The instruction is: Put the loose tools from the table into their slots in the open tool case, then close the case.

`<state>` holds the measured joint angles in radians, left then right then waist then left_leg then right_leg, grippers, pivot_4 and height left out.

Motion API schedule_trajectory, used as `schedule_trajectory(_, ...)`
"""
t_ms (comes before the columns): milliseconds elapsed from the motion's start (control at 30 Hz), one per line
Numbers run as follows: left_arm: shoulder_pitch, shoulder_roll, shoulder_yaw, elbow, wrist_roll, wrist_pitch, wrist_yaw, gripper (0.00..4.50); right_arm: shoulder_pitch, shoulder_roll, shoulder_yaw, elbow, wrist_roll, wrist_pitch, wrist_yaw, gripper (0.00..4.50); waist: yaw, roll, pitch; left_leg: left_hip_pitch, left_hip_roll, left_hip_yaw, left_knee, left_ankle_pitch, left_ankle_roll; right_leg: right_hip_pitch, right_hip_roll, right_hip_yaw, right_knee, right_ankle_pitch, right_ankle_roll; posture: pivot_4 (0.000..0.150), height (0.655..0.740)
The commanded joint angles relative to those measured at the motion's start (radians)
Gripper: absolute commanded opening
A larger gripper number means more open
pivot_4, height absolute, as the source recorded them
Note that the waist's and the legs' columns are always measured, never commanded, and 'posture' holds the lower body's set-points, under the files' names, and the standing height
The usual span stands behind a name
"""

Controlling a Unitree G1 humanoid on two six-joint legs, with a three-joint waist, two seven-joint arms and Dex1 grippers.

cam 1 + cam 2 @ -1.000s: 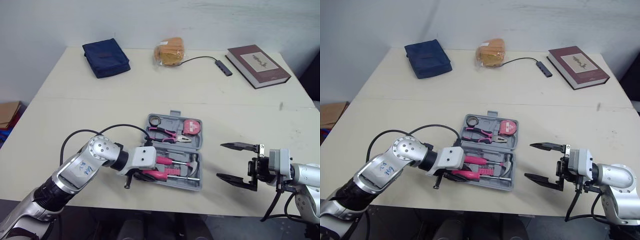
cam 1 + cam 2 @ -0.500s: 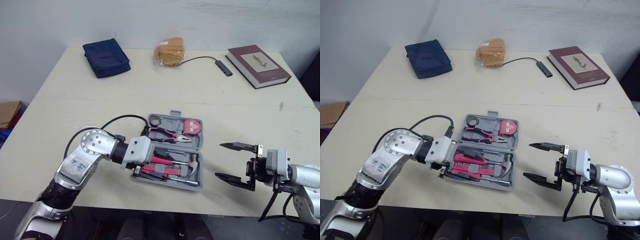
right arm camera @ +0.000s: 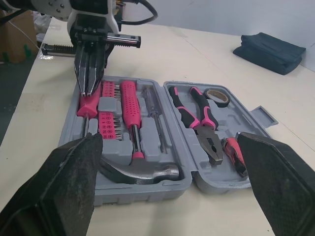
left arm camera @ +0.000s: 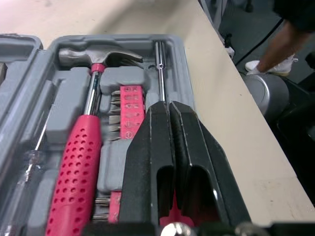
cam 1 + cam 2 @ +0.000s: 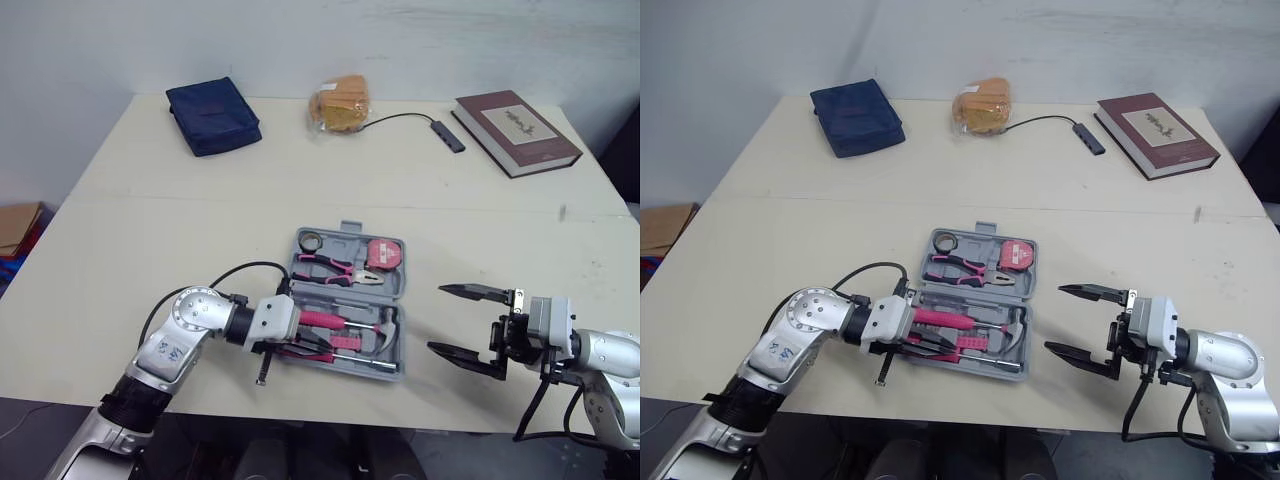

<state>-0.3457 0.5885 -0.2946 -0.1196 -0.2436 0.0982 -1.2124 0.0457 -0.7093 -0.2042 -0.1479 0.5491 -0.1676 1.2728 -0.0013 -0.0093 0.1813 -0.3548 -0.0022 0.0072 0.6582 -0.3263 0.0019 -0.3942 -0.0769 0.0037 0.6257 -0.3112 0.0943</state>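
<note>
My left gripper [image 3: 87, 91], fingers pressed together, bears on the screwdriver [image 4: 160, 73] in the near slot of the case [image 5: 345, 228]. I judge I'm seating it. My right gripper [image 5: 437, 318] hangs wide, right of the case. Next, I lift clear and fold the far half shut.

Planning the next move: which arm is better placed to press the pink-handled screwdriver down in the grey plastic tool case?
Left. The left gripper, shut, sits on the pink-handled screwdriver in the grey plastic tool case; the right gripper hangs open beside the case, apart.
</note>
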Motion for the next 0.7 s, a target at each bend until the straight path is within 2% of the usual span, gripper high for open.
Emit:
schedule_trajectory(33, 0.003, 0.011, -0.004, 0.015, 0.026, -0.037, -0.006, 0.05, 0.002, 0.006, -0.011, 0.002, 0.003, -0.011, -0.002, 4.50, -0.001, 0.000, 0.000, 0.000, 0.000, 0.000, 0.000, 0.000, 0.000, 0.000, 0.000, 0.000, 0.000, 0.000, 0.000, 0.150, 0.7400)
schedule_trajectory(433, 0.003, 0.022, -0.064, 0.040, 0.108, 0.013, 0.015, 0.05, -0.002, 0.011, -0.006, 0.020, -0.006, -0.022, -0.001, 4.50, 0.000, 0.001, 0.000, 0.001, 0.000, 0.000, 0.000, 0.000, 0.000, 0.001, 0.000, 0.000, 0.000, 0.000, 0.000, 0.150, 0.7400)
schedule_trajectory(700, -0.007, 0.029, -0.141, 0.037, 0.179, 0.163, 0.068, 0.05, -0.004, 0.021, -0.003, 0.026, -0.014, -0.027, -0.003, 4.50, 0.000, 0.003, -0.003, 0.003, 0.000, 0.000, 0.000, -0.001, 0.001, 0.004, -0.001, 0.001, 0.000, 0.000, 0.001, 0.150, 0.7400)
